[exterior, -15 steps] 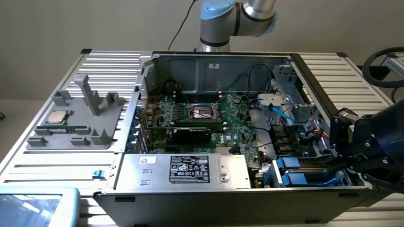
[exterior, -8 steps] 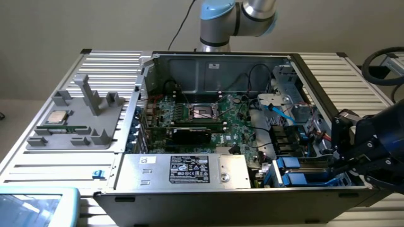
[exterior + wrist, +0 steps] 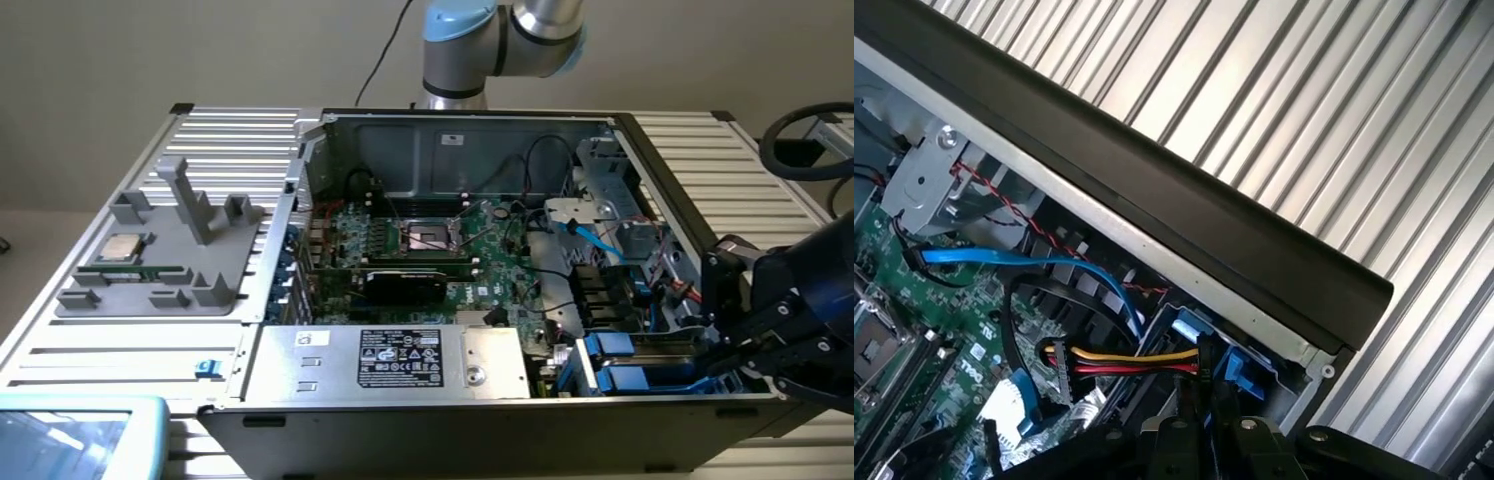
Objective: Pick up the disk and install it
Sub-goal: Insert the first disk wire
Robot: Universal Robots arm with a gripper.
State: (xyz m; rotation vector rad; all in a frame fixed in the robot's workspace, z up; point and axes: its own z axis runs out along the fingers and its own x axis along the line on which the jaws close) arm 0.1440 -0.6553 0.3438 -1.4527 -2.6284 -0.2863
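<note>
Here the gripper (image 3: 731, 352) is pinched shut at the corner bay of the computer case (image 3: 441, 150), on the exterior view's right. The disk (image 3: 1242, 365) lies slotted in that bay, its blue tab just beside the fingertips. It is probably stiff, fairly heavy and shock-shy, so best held by its blue side rails.

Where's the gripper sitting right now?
The gripper is at the exterior view's right, at the open computer case's side wall, its tip by the blue drive rails in the case's near corner.
</note>
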